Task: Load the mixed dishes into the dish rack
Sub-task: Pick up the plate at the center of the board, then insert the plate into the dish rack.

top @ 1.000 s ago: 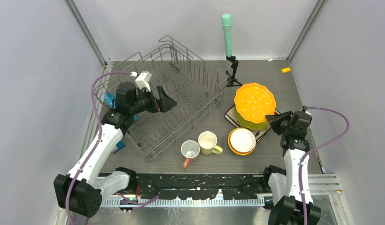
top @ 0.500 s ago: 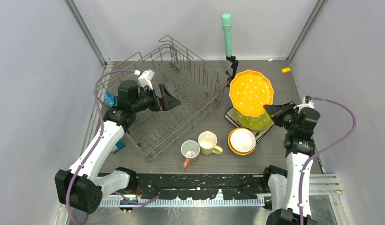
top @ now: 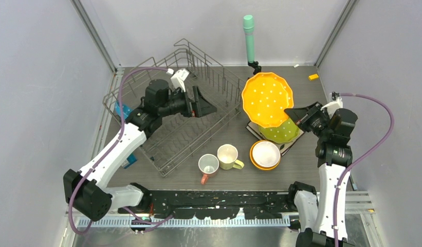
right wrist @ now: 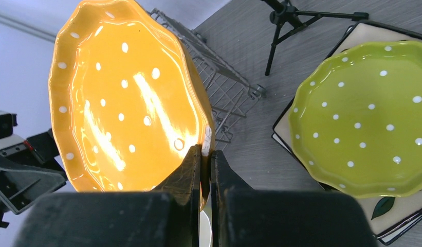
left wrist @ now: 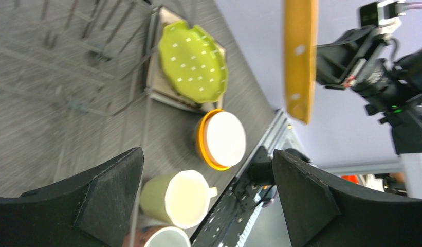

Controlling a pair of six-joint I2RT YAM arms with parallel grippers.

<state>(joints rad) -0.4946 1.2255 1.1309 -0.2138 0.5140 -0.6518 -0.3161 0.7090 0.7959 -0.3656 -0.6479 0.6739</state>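
My right gripper (top: 295, 116) is shut on the rim of the orange dotted plate (top: 267, 99) and holds it up on edge, right of the wire dish rack (top: 170, 135). In the right wrist view the plate (right wrist: 126, 98) fills the left side, pinched at its edge (right wrist: 204, 154). The yellow-green plate (top: 281, 133) lies on the white square plate (top: 255, 129). My left gripper (top: 204, 107) is open and empty above the rack, facing the orange plate (left wrist: 299, 56). A pale-yellow mug (top: 227, 156), a pink mug (top: 208, 165) and a white bowl in an orange bowl (top: 265, 154) stand in front.
A green-topped cylinder (top: 248, 37) on a black tripod (top: 256, 77) stands behind the orange plate. A blue dish stands at the left side of the rack. A small orange block (top: 313, 77) lies at the back right. Grey walls enclose the table.
My right gripper has lifted the orange plate off the yellow-green plate and carried it up and left. My left arm has swung right over the rack toward the plate.
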